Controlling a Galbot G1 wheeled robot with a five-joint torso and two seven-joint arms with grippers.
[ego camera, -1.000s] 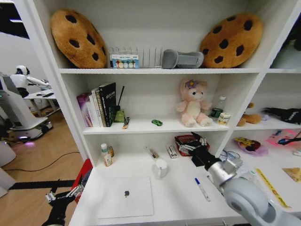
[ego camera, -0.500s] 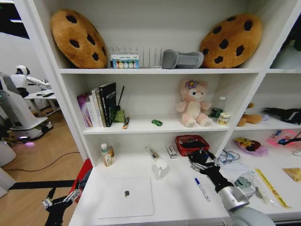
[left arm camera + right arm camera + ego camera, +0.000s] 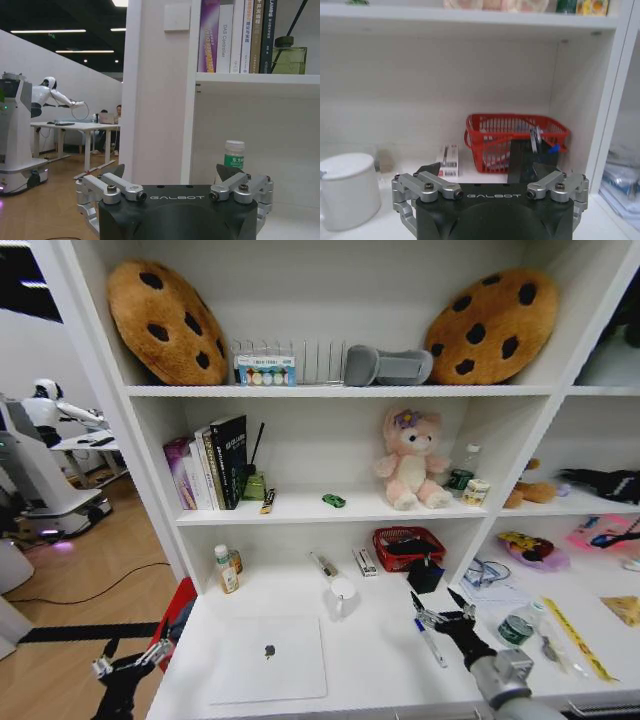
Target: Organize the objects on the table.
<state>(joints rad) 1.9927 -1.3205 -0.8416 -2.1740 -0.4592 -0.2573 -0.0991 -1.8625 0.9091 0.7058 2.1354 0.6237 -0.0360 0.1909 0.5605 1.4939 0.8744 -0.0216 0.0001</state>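
On the white table (image 3: 375, 665) a silver laptop (image 3: 268, 658) lies shut at the front left. A blue-capped white marker (image 3: 431, 641) lies at the front right. My right gripper (image 3: 435, 602) hovers open well above and behind the marker, holding nothing. In the right wrist view this gripper (image 3: 482, 172) faces a small black object (image 3: 520, 161) that stands in front of the red basket (image 3: 515, 135). A tiny green toy car (image 3: 333, 500) sits on the shelf above. My left gripper (image 3: 130, 665) hangs open and low, off the table's left end.
A white mug (image 3: 342, 595) stands between the laptop and the red basket (image 3: 405, 545). A small bottle (image 3: 225, 568) stands at the back left. Books, a plush toy and cookie cushions fill the shelves above. Loose clutter covers the desk to the right.
My right gripper has drawn back from the red basket toward the table's front. A small black object now stands in front of the basket. The left arm has hardly moved.
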